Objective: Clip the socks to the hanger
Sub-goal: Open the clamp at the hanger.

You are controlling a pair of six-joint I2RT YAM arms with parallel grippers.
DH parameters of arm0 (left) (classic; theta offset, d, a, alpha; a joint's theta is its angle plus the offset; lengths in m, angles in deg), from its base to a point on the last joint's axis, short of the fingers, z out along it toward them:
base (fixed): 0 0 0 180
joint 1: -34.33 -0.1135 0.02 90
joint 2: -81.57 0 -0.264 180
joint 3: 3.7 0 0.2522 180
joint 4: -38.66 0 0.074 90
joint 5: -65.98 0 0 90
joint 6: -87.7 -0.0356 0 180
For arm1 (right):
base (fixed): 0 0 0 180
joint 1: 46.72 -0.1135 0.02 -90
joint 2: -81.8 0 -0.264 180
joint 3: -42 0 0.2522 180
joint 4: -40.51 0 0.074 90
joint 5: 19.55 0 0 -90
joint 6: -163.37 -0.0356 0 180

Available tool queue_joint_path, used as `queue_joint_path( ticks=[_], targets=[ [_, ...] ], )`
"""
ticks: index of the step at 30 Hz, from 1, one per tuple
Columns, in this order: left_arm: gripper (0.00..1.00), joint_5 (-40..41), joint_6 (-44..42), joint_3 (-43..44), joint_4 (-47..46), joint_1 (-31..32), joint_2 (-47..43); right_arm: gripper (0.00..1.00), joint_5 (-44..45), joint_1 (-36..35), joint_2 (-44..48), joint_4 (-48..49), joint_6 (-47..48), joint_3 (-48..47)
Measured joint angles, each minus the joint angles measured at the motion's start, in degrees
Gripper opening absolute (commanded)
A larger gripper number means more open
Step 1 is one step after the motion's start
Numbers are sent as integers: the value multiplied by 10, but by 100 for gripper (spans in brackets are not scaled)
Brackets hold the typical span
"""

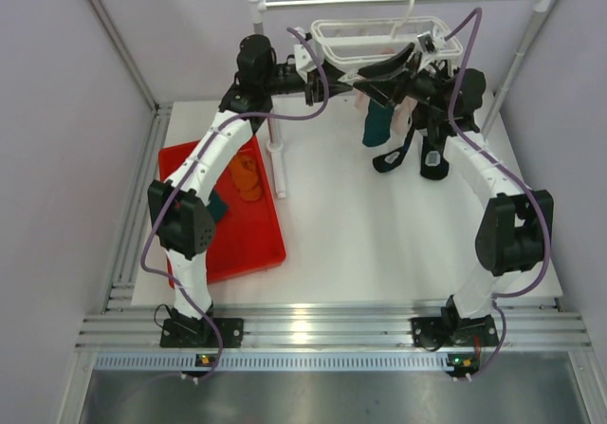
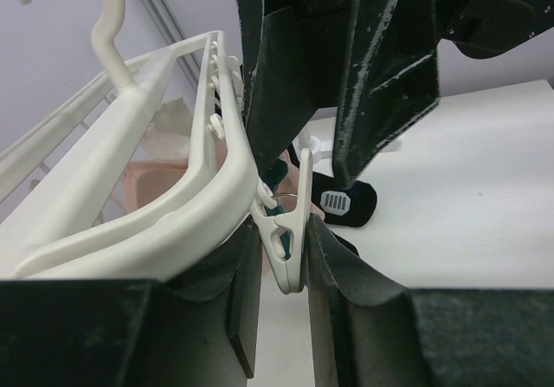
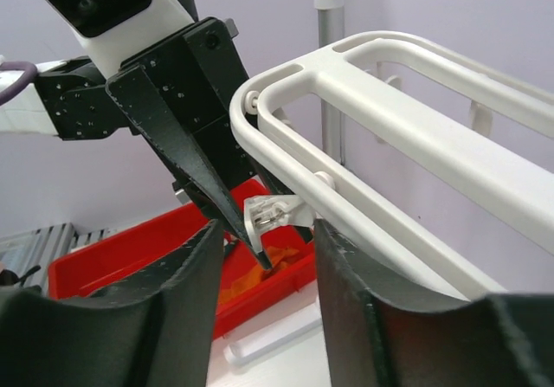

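hanger (image 1: 379,27): white all over; clip (image 2: 286,231) on it also white. Under the hanger: dark teal sock (image 1: 377,125), pale pink sock (image 2: 143,183), and black socks (image 1: 432,154) with a white patch, grey-striped in the left wrist view. Left of the hanger: red tray (image 1: 261,248) with orange socks (image 1: 248,177) and a second teal sock (image 1: 218,206). left gripper (image 2: 283,266) and right gripper (image 3: 268,231): black fingers. arms (image 1: 213,154): white and black; cables (image 1: 152,225) purple. table (image 1: 360,234) white, walls (image 1: 57,111) pale lilac.
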Motion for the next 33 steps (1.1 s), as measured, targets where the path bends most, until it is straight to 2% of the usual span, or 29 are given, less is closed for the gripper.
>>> queue_joint_path(
  ticks=[1, 4, 8, 10, 13, 14, 17, 21, 25, 33],
  targets=[
    [18, -2, 2, 0, -2, -1, 0, 31, 5, 0, 0, 0, 1, 0],
    [19, -2, 7, 0, -5, -1, 0, 17, 12, 0, 0, 1, 5, 0],
    [24, 3, 18, 0, -9, -2, 4, 6, 14, -9, 0, 3, 10, 0],
    [33, 5, 24, 0, -9, -2, 5, 0, 14, -10, 0, 3, 15, 0],
    [46, 9, 36, -1, -11, -1, 5, 0, 20, -10, 1, 3, 16, 0],
    [56, 11, 41, -3, -13, -1, 5, 0, 22, -10, 1, 3, 16, 0],
    [67, 32, 53, -18, -22, 4, 2, 0, 37, -10, 1, -11, 20, 0],
    [65, 99, 48, -80, -25, 14, -23, 0, 57, -10, 3, -52, 20, 0],
    [61, 154, 8, -131, -19, 27, -57, 0, 78, -10, 6, -120, 23, -14],
    [57, 254, -98, -145, -13, 71, -96, 0, 125, -10, 25, -258, 71, -62]
  ],
)
